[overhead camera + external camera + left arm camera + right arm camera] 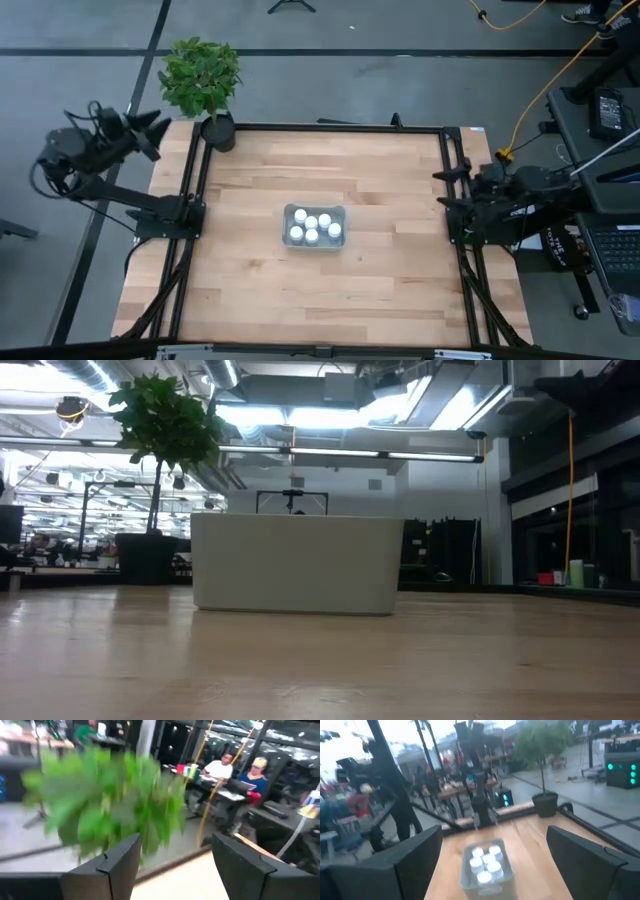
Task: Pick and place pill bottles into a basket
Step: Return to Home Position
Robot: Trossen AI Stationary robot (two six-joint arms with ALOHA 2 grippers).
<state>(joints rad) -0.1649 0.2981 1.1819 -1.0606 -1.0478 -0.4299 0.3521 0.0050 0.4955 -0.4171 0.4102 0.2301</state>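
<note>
The pale blue-grey basket (315, 227) stands near the middle of the wooden table; it also shows in the low view (297, 563) and the right wrist view (486, 865). Several white pill bottles (312, 228) stand inside it, their caps up (486, 862). My left gripper (170, 865) is open and empty, raised off the table's far left corner (150, 128), facing the plant. My right gripper (492, 865) is open and empty at the table's right edge (445, 195), facing the basket.
A potted plant (203, 85) stands at the table's far left corner. Black frame rails (195, 190) run along the left and right sides. People sit at desks beyond the table (235, 772). Bare wood lies all around the basket.
</note>
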